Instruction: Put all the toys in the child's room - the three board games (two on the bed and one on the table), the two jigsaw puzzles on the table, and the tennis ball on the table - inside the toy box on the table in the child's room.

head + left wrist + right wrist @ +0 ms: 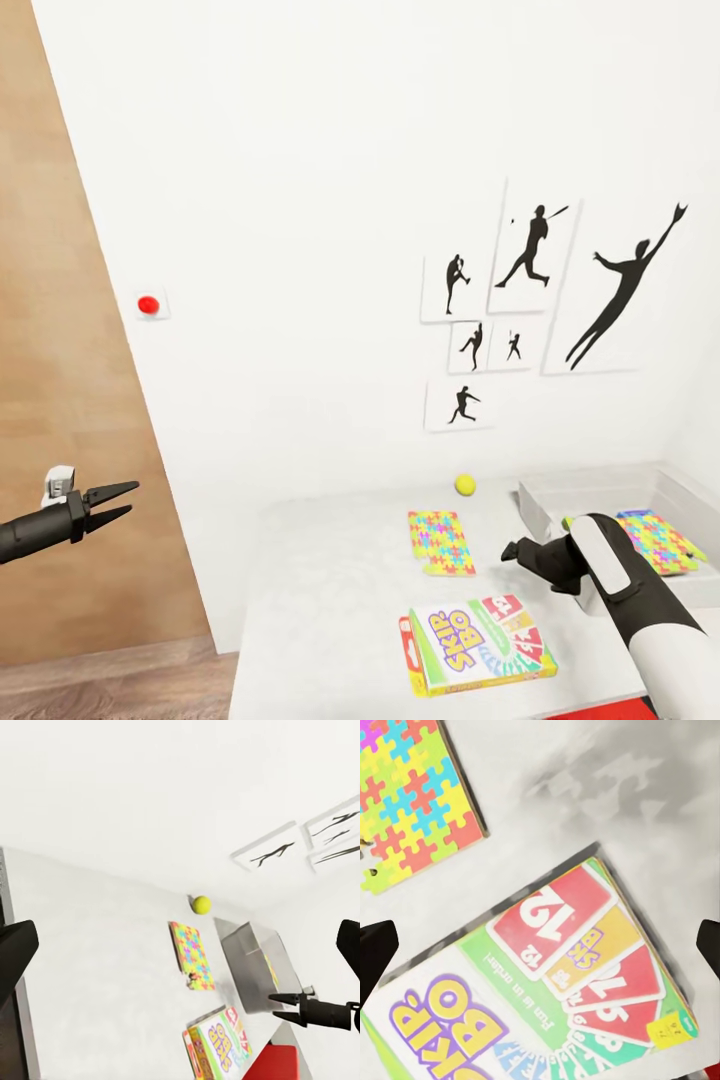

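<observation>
On the table I see a Skip-Bo game box lying flat near the front edge. Behind it lies a puzzle, then the tennis ball by the wall. The toy box holds a second puzzle. My right gripper hangs open and empty over the table; my left gripper, also open and empty, is off beside the door.

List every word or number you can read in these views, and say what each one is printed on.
"SKIP-BO": lid of the board game on the table.
"12": red card drawn on that lid, right wrist view.
"Fun is in order!": green band on the lid, small but readable.
"7", "8": lower cards of the fan, partly cut off.
Yellow corner sticker: too small to read.
Wall pictures: silhouettes, no text.
</observation>
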